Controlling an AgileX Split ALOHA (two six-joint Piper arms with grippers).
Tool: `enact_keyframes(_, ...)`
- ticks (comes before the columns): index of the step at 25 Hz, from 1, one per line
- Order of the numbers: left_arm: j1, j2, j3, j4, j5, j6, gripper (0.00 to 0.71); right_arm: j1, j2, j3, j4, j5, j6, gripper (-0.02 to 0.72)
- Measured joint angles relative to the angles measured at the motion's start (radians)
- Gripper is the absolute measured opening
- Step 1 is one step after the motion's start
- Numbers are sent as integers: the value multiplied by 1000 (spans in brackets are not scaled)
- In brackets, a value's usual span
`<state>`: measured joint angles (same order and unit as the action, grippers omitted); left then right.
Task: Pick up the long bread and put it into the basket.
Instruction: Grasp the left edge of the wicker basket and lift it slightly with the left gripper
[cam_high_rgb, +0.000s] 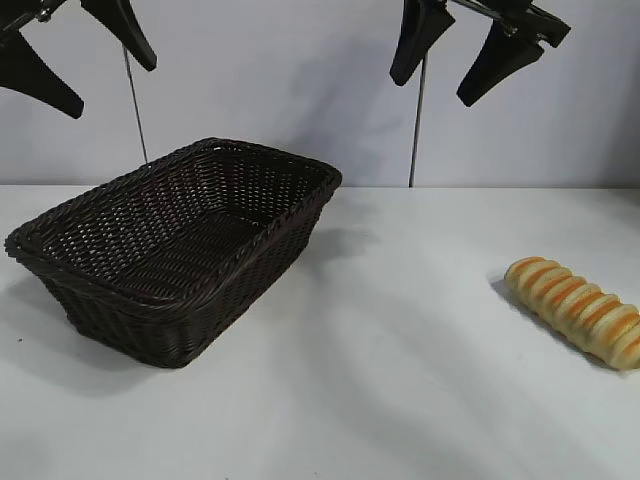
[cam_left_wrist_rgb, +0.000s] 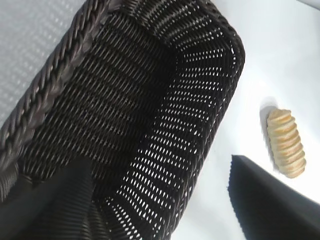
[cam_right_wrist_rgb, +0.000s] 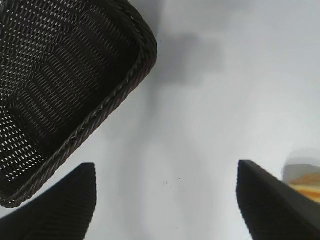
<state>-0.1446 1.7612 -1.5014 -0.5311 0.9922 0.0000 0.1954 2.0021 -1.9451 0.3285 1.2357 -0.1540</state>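
On the white worktop (cam_high_rgb: 400, 380) the long bread (cam_high_rgb: 578, 310) lies at the right side, angled with one end nearer the camera, well apart from the basket (cam_high_rgb: 175, 250), which sits at the left with its open mouth up and nothing inside it. Both arms hang high above the scene. The right pincer (cam_high_rgb: 470, 50) is raised over the ground between basket and bread, its jaws spread wide and holding nothing; its wrist view shows bare worktop between the fingers, with the loaf only just visible at one finger's edge. The left pincer (cam_high_rgb: 80, 55) hovers over the basket, likewise open and empty, its camera looking down into the weave. The arrangement suggests a start posture: the jaws stand ready to straddle the loaf across its narrow width, and the right arm, being nearer, appears best placed for the pick. No contact with the bread has been made; the task looks wholly outstanding
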Motion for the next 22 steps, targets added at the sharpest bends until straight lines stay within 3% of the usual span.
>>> enact_keyframes(13,-1,-1,0,3,212,-22,550,0,0,0,0,0,0,559)
enact_keyframes(18,-18,-37,13,55,220,-61,550,0,0,0,0,0,0,559)
enact_keyframes(22,-37,-118,91,95,178,-118,550,0,0,0,0,0,0,559)
